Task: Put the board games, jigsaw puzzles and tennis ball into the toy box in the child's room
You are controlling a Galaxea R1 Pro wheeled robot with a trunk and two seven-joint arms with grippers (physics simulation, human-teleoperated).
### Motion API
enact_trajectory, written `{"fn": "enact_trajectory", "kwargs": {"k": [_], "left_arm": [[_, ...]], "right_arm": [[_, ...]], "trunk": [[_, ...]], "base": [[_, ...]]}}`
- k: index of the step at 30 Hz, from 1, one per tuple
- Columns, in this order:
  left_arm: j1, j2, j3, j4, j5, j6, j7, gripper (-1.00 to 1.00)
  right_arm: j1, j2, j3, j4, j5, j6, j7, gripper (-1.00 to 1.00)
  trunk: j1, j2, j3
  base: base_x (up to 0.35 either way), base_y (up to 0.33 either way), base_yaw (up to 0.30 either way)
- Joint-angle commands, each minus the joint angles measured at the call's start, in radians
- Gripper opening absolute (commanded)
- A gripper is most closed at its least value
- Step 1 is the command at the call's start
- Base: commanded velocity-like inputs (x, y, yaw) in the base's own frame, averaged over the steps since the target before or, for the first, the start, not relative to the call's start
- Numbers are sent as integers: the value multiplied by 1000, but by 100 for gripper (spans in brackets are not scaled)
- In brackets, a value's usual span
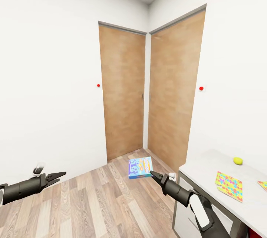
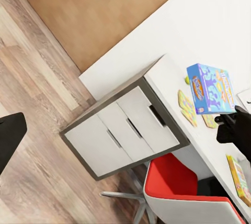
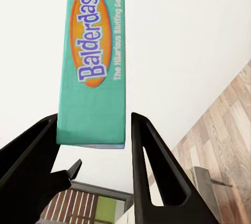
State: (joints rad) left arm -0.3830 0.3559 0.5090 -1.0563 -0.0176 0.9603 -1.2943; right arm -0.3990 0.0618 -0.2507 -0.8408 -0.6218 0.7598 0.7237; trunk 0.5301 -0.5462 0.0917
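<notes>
The table [image 1: 207, 165] stands at near right, carrying a jigsaw puzzle [image 1: 228, 186] and the tennis ball [image 1: 237, 160]. The right gripper [image 1: 152, 174] clenches the blue board game [image 1: 140, 168] by one edge — it could pivot and slip. The left gripper [image 1: 55, 177] hangs released.

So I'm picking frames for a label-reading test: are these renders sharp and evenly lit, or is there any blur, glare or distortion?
Head view: even, flat light, no glare; the doors lean with wide-angle distortion. Left wrist view: crisp, a soft shadow under the drawer unit. Right wrist view: the Balderdash box, held by the right gripper, reads sharply, tapering with perspective.
</notes>
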Motion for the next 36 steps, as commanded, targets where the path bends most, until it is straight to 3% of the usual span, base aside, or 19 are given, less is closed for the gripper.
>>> {"fn": "enact_trajectory", "kwargs": {"k": [1,7,19,36], "left_arm": [[-1,0,1,0,-2,11,-5,100],[-1,0,2,0,-4,9,-5,100],[-1,0,2,0,-4,10,-5,100],[-1,-1,2,0,-2,10,-5,100]], "right_arm": [[-1,1,-4,0,0,6,3,-100],[-1,1,-4,0,-1,6,3,-100],[-1,2,-4,0,-1,6,3,-100],[-1,3,-2,3,2,6,2,-100]], "trunk": [[0,-1,0],[0,-1,1],[0,-1,13],[0,-1,32]], "base": [[0,0,-2],[0,0,-47],[0,28,-209],[-62,174,-222]]}}
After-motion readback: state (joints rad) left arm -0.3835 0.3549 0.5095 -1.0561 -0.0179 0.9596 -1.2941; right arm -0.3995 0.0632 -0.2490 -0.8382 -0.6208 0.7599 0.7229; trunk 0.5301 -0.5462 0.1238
